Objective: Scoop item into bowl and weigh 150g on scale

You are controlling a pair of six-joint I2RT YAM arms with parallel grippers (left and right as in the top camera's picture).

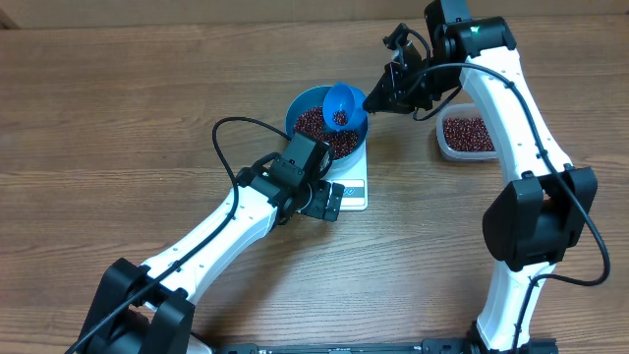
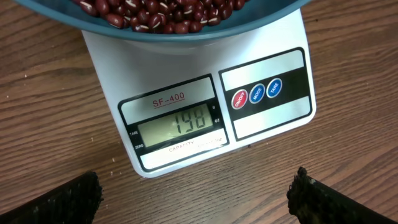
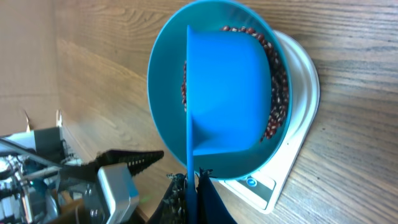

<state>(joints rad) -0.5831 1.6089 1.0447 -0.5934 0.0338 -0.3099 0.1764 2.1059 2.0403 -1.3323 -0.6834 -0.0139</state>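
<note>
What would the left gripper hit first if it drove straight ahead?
Probably the scale, at its display edge: the open left gripper faces it. Riding higher, it would meet the bowl instead; depth is unclear.

blue bowl [image 1: 300,105], red-brown beans [image 1: 316,126], white scale [image 2: 199,93]

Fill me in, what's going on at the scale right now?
The right gripper is shut on the blue scoop, holding it over the blue bowl of red-brown beans on the white scale. The left gripper hangs open in front of the scale, its camera on the display, which reads 198.
</note>
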